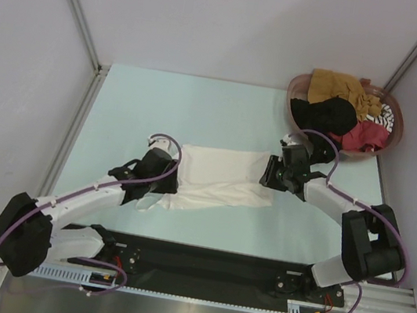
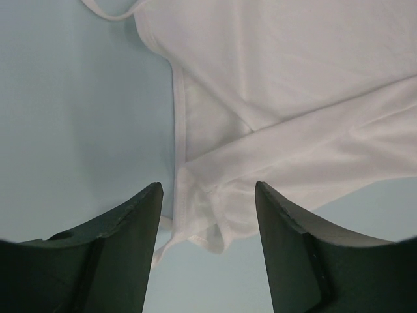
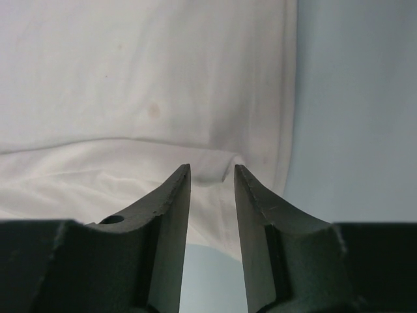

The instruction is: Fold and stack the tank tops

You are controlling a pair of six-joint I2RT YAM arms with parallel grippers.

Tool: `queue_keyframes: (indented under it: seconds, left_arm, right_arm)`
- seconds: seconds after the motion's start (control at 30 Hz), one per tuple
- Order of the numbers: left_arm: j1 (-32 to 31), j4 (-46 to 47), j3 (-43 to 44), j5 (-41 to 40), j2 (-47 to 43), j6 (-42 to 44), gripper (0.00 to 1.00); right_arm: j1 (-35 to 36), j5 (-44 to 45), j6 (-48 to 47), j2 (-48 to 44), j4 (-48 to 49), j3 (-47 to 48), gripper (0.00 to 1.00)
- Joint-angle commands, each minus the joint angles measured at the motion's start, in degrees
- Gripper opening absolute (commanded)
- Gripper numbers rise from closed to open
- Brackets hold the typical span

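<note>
Left claw (image 2: 207,186) straddling white tank top (image 2: 293,98) corner.

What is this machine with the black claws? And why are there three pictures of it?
It is a robot with two arms, the left arm and the right arm, bolted at the near edge of a pale blue table. The big picture looks down from above and behind them. The other two come from small cameras on the wrists, so the black shapes at the bottom are each arm's own tool: the left tool and the right tool. A white tank top lies on the table between the arms. Both tools are open at its ends, the right one only narrowly, and nothing looks pinched yet. In the far right corner a round basket holds a heap of other tank tops in several colours.
</note>
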Motion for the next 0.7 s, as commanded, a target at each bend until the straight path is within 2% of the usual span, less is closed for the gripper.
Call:
queue_keyframes:
  seconds: [0.0, 0.2, 0.4, 0.43, 0.47, 0.67]
  left_arm:
    - [0.5, 2.7, -0.3, 2.4, 1.4, 1.0, 0.64]
    - [0.5, 4.0, -1.4, 3.3, 2.9, 0.1, 0.64]
    - [1.0, 4.2, -1.3, 3.9, 4.6, 0.3, 0.61]
    - [1.0, 4.3, -1.3, 3.8, 4.9, 0.4, 0.6]
    - [1.2, 4.3, -1.3, 3.9, 5.0, 0.6, 0.6]
    - [2.0, 4.9, -1.3, 5.2, 6.6, 0.8, 0.53]
  right_arm:
    - [0.3, -1.3, -0.8, 0.8, 0.9, 1.8, 0.38]
    - [0.4, -1.5, -0.6, -0.2, 1.5, 0.5, 0.38]
    - [0.4, -1.9, -0.8, 2.0, 1.5, 1.4, 0.15]
    - [0.4, -1.7, -0.6, 2.0, 1.5, 1.3, 0.03]
    - [0.4, -1.6, -0.6, 2.0, 1.5, 1.3, 0.0]
    - [0.3, -1.4, -0.5, 0.8, 1.8, 0.5, 0.0]
